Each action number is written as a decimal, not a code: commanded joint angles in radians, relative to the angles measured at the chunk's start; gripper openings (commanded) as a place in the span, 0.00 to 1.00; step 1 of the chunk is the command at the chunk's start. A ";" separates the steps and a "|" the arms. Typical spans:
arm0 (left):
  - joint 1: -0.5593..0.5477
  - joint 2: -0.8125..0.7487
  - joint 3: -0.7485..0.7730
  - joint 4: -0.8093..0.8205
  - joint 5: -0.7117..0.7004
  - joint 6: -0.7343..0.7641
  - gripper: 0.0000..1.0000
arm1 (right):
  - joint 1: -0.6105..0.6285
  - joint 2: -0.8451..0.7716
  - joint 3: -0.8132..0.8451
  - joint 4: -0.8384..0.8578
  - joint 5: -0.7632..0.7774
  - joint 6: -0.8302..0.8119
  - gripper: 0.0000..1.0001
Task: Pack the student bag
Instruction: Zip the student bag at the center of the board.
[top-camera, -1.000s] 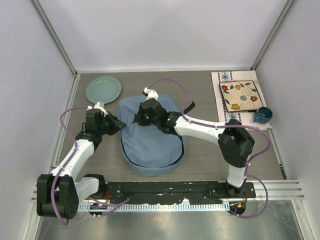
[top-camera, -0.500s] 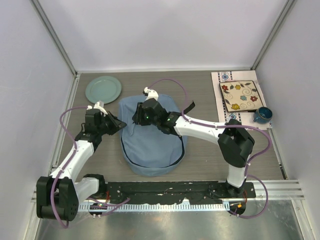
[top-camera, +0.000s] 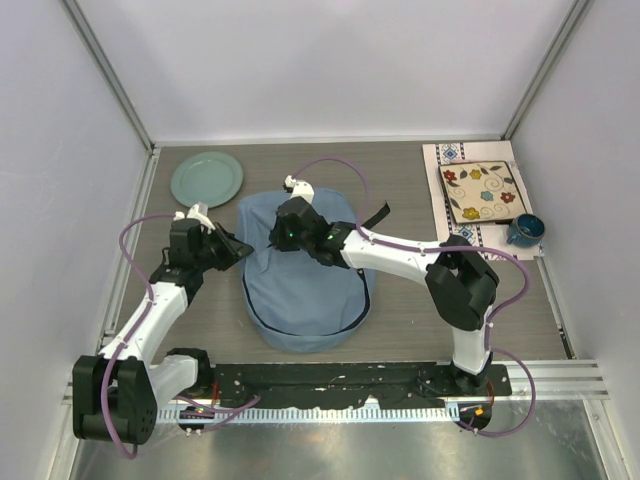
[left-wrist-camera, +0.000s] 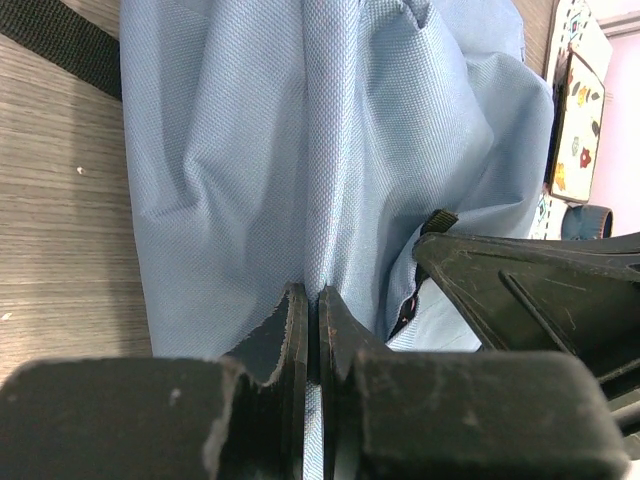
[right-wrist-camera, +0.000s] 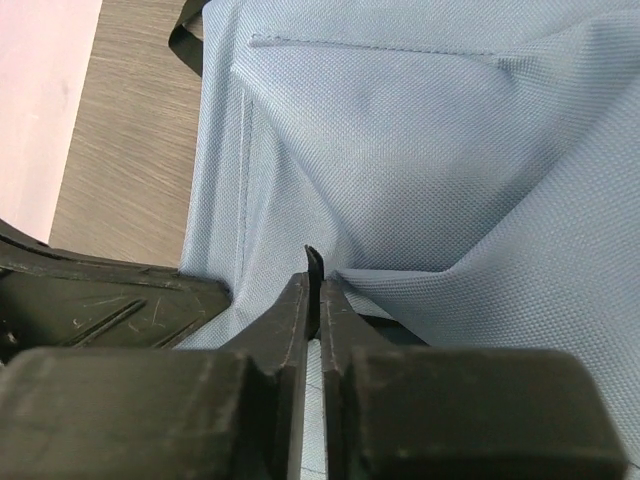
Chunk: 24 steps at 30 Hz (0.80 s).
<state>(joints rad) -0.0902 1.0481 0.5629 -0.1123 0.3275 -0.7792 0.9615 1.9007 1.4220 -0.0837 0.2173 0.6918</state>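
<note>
Our right gripper (right-wrist-camera: 315, 285) has edged leftward and re-pinched the black zipper pull of the student bag (top-camera: 305, 285), which lies mid-tabletop. Our left gripper (left-wrist-camera: 312, 305) stays pressed together on fabric at the bag's left side. We judge the opening isn't spread yet.

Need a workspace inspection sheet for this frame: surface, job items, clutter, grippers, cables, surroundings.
Surface: wood-grain table.
Job's things: student bag lies mid-table, fabric bunched near its far end.
Clutter: green plate far left; floral square dish on a patterned mat far right, blue mug at the mat's near corner.
Grippers: left gripper shut on a bag fold; right gripper shut on the bag's far part.
Cables: purple cable loops along each arm.
Surroundings: white walls, metal frame posts.
</note>
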 joint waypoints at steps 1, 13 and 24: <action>-0.003 -0.031 -0.004 0.057 0.065 -0.011 0.00 | 0.005 -0.005 0.045 0.012 0.059 -0.002 0.05; -0.005 -0.019 0.009 -0.009 -0.017 0.003 0.00 | 0.005 -0.187 -0.121 0.062 0.112 -0.029 0.01; 0.001 -0.013 0.028 -0.046 -0.047 0.015 0.00 | -0.004 -0.281 -0.247 0.035 0.269 -0.012 0.01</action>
<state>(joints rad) -0.0944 1.0443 0.5587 -0.1253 0.3107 -0.7818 0.9760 1.6943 1.1934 -0.0463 0.3267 0.6907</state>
